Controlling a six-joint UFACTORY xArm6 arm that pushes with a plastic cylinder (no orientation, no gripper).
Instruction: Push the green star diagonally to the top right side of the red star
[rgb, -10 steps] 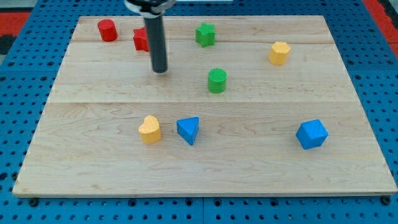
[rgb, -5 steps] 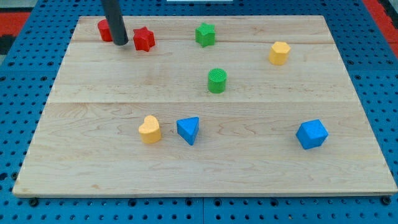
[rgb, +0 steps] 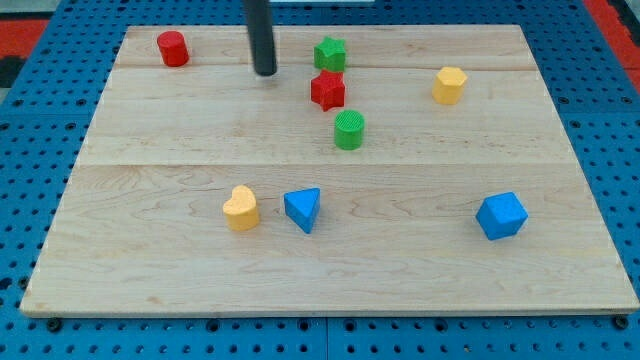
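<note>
Near the tabletop's top edge, the green star, light and slidey, sits just above the red star; my tip, jawless, should nudge its left side.

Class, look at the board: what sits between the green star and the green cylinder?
In the camera view, the red star lies between them, just below the green star and above the green cylinder. My tip stands off to their left.

Pale smooth wooden board, matt plastic-looking green star, ridged green cylinder, matt dark rod
</note>
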